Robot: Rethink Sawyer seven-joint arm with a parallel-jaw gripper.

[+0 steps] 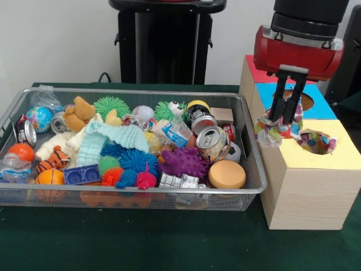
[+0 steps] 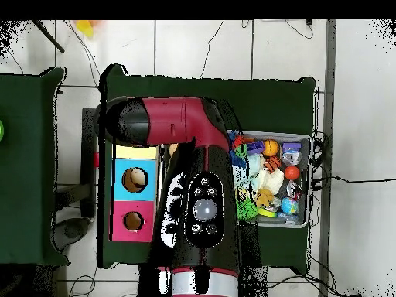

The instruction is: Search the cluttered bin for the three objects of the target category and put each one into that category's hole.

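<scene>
A dotted fabric bundle [image 1: 274, 131] is held pinched between the black fingers [image 1: 280, 101] of the gripper [image 1: 287, 116], hanging just above the near-left part of the wooden box row, beside the yellow-surround hole [image 1: 316, 141]. A second dotted fabric piece [image 1: 315, 140] is seen sitting in that yellow hole, filling its opening. The blue-surround hole [image 1: 304, 100] lies just behind the gripper, partly hidden by it, and a red surface [image 1: 255, 73] is visible behind that. The wire mesh bin [image 1: 169, 195] stands to the left of the boxes in the front view, touching or just beside them. In it are noted a pale mint knitted cloth [image 1: 110, 138], a purple spiky ball [image 1: 183, 162], a dented can [image 1: 211, 141], an orange disc [image 1: 227, 174] and a teddy bear [image 1: 79, 113]. In the overhead view the arm [image 2: 193, 193] covers the yellow box and much of the bin [image 2: 302, 220]; the gripper itself is hidden there.
</scene>
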